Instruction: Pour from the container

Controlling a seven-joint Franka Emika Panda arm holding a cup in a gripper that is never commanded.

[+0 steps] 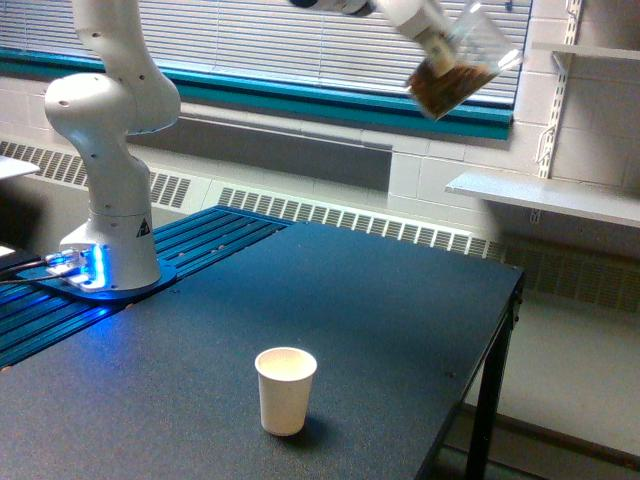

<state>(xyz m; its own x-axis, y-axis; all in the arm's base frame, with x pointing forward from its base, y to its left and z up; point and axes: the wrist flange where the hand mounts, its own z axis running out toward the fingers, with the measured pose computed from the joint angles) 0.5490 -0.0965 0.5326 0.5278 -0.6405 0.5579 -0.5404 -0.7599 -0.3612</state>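
— Exterior view only: where is the container (458, 68)?

— High at far right, tilted, brown contents inside. My gripper (432, 38) is clamped on it. The paper cup (285, 389) stands near, well apart; I judge pouring not yet begun.

Room: window blinds (300, 35) were closed above a teal sill (330, 100). Wall (590, 130) was white block. A long vent grille (350, 215) ran below. White shelf (545, 195) at the exterior view's right. Dark speckled surface (330, 300).
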